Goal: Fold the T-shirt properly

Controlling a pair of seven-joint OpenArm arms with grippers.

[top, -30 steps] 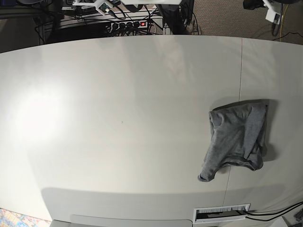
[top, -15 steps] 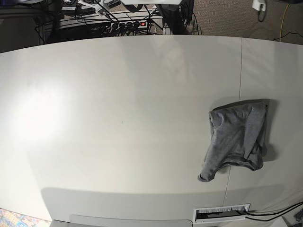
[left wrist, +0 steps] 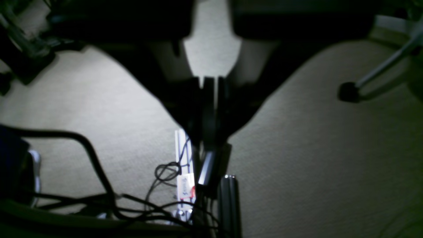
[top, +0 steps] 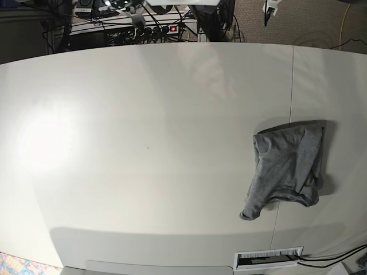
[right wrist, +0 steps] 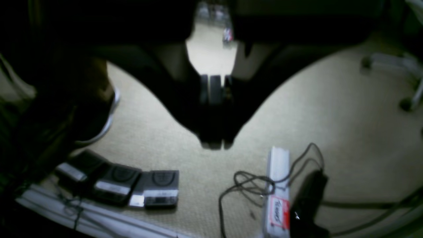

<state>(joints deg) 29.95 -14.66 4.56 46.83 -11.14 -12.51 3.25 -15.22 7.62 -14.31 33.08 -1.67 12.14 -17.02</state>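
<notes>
The grey T-shirt point(top: 289, 169) lies crumpled in a loose heap on the right part of the white table point(top: 143, 143), with nothing touching it. My left gripper point(left wrist: 209, 132) is shut and empty, hanging over carpet and cables beyond the table. In the base view the left gripper point(top: 268, 10) shows as a small white piece at the top edge, far behind the shirt. My right gripper point(right wrist: 214, 138) is also shut and empty above the floor. The shirt shows in neither wrist view.
A seam point(top: 291, 103) runs down the table and passes under the shirt. A cable slot point(top: 268, 258) sits at the near edge. Behind the far edge are a power strip point(top: 157, 28) and tangled cables. Foot pedals point(right wrist: 145, 188) and a chair caster point(left wrist: 348, 92) are on the floor.
In the base view the left gripper has slid leftward along the top edge, behind the table. The T-shirt has not moved.
</notes>
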